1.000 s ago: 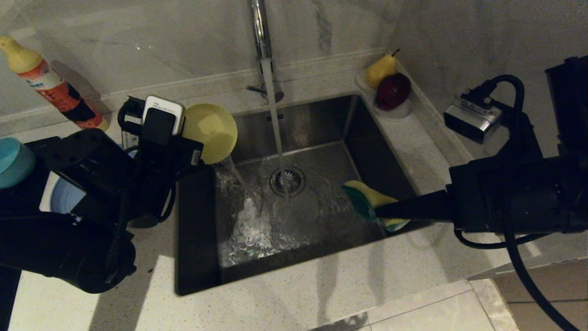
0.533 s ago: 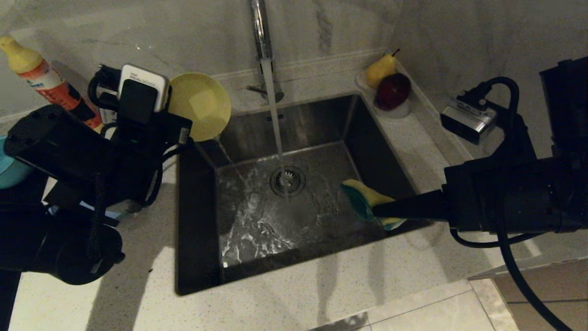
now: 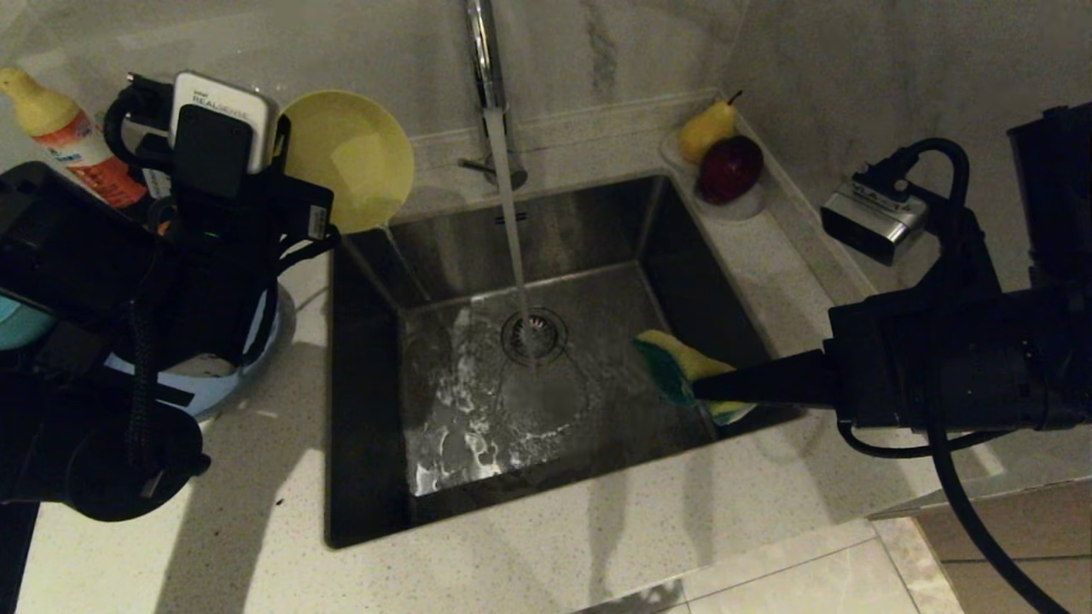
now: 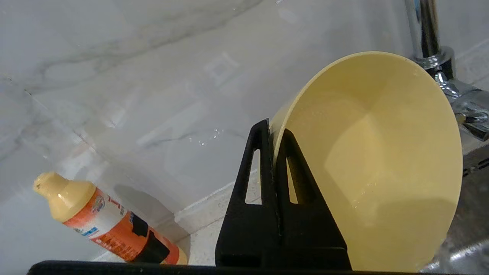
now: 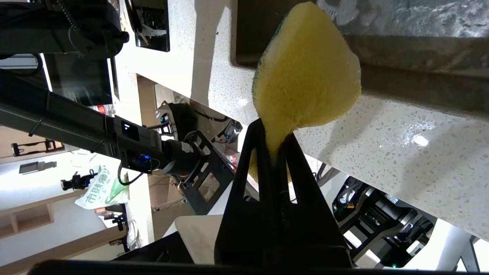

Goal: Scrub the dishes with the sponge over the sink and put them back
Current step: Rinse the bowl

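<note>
Left gripper (image 4: 276,152): jaws pinching yellow bowl (image 3: 348,162) rim, plain in wrist view only, above table beside sink (image 3: 546,358). Right gripper (image 5: 276,147): jaws squeezing sponge (image 3: 682,375) over sink.

One pale yellow bowl (image 3: 348,162), one light-blue plate (image 3: 223,388), one teal-blue bowl (image 3: 15,324) at nine o'clock, one sponge (image 3: 682,368), one sink (image 3: 367,477), one tap (image 3: 484,51), one bottle (image 3: 61,136), one pear (image 3: 706,128), one red apple (image 3: 730,168)
</note>
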Motion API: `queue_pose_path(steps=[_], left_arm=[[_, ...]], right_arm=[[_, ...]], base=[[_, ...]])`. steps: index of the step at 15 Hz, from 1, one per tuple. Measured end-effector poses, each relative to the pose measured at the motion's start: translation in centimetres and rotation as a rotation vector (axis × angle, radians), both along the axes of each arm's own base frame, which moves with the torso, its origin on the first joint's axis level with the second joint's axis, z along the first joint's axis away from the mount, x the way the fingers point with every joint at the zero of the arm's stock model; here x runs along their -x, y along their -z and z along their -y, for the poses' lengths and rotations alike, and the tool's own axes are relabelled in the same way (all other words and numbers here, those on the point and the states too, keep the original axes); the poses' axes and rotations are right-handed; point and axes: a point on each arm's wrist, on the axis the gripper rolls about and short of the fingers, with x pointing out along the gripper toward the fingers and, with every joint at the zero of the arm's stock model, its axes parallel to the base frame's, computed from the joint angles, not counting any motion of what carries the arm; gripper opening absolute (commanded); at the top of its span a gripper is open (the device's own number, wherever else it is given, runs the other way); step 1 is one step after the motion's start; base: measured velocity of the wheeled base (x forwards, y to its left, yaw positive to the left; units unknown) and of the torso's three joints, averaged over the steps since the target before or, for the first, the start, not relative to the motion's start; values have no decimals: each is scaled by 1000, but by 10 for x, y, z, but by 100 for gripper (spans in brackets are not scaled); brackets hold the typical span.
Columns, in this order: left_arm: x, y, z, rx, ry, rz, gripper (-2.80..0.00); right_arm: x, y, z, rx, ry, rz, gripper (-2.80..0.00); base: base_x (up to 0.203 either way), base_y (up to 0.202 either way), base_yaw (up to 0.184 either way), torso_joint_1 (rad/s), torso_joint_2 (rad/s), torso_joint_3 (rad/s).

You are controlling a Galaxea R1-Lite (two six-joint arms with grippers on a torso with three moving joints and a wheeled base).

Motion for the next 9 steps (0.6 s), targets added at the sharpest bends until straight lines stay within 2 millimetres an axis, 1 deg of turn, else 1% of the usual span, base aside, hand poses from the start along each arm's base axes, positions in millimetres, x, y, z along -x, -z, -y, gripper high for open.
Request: queue_pose_path(steps=[2, 5, 6, 7, 8, 9], left_arm=[[-1, 1, 0, 28, 5, -20, -280], [-6, 4, -1, 151, 15, -205, -280], [-7, -1, -1, 205, 23, -268, -280], [-8, -9, -3, 268, 37, -330, -280], [-9, -19, -5, 335, 55, -385, -280], [-7, -34, -8, 419, 83, -441, -280]], right_arm=[[0, -1, 0, -1, 1, 2, -280], [1, -1, 1, 0, 1, 3, -280], [2, -1, 2, 1, 1, 4, -280], [2, -1, 2, 2, 2, 3, -280], [3, 0, 3, 3, 3, 1, -280], [4, 1, 4, 5, 5, -2, -280]], base=[[0, 0, 0, 0, 0, 0], [0, 0, 0, 0, 0, 0], [0, 0, 0, 0, 0, 0], [0, 0, 0, 0, 0, 0], [0, 0, 0, 0, 0, 0], [0, 0, 0, 0, 0, 0]])
